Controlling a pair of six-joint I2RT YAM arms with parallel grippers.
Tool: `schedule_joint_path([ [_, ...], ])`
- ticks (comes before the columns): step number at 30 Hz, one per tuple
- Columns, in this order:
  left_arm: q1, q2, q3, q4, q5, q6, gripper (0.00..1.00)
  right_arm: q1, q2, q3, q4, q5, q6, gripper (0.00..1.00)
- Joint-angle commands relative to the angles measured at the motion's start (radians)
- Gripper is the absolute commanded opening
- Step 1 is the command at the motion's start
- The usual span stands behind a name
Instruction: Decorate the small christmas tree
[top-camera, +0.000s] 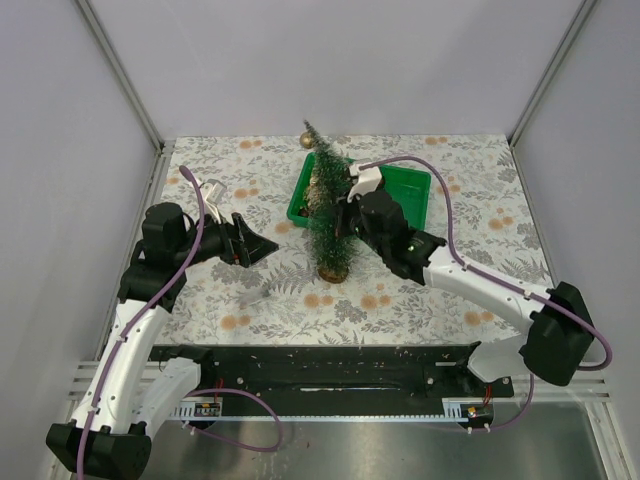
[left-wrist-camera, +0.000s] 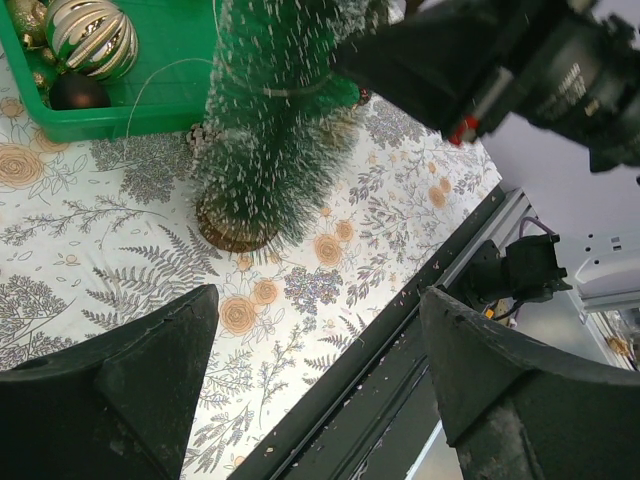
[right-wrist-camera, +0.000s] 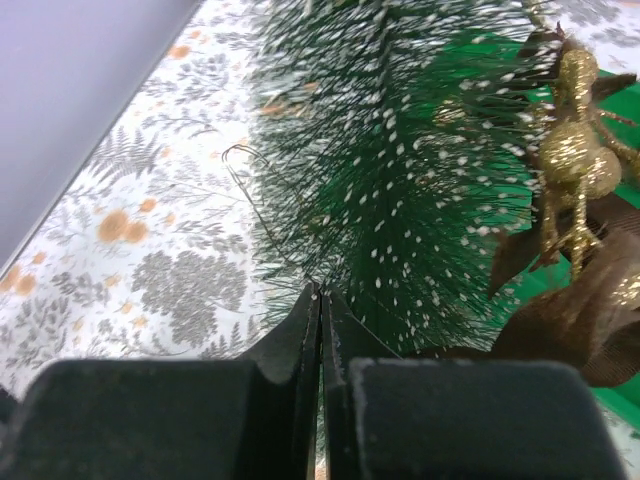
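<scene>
The small christmas tree (top-camera: 328, 205) stands upright on its wooden disc base (top-camera: 333, 272), in front of the green tray (top-camera: 418, 186). It fills the right wrist view (right-wrist-camera: 400, 170) and shows in the left wrist view (left-wrist-camera: 270, 130). My right gripper (top-camera: 343, 222) is pressed into the tree's right side. Its jaws (right-wrist-camera: 319, 288) are shut on a thin wire hanger (right-wrist-camera: 245, 165) among the bristles. A gold glitter ornament with brown leaves (right-wrist-camera: 575, 160) hangs just right of them. My left gripper (top-camera: 262, 245) is open and empty (left-wrist-camera: 318, 295), left of the tree, apart from it.
The tray (left-wrist-camera: 150, 115) holds a ribbed gold ball (left-wrist-camera: 92, 35) and a dark ball (left-wrist-camera: 78, 92). A small gold ball (top-camera: 306, 138) lies behind the treetop. A black rail (top-camera: 320, 365) runs along the table's near edge. White walls enclose the floral mat (top-camera: 250, 300).
</scene>
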Motion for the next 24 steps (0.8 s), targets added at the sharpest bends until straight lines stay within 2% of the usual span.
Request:
schedule_joint_path([
  [1, 0.005, -0.015, 0.015, 0.050, 0.015, -0.010, 0.85, 0.091, -0.086, -0.080, 0.123, 0.084, -0.055, 0.00],
  [12, 0.006, -0.025, 0.007, 0.050, 0.018, -0.017, 0.84, 0.212, -0.192, -0.208, 0.127, 0.188, 0.002, 0.00],
  [19, 0.006, -0.032, 0.003, 0.047, 0.018, -0.011, 0.85, 0.241, -0.226, -0.244, 0.132, 0.236, 0.014, 0.13],
  [24, 0.006, -0.025, 0.004, 0.047, 0.003, -0.005, 0.85, 0.246, -0.242, -0.251, 0.124, 0.250, 0.019, 0.15],
])
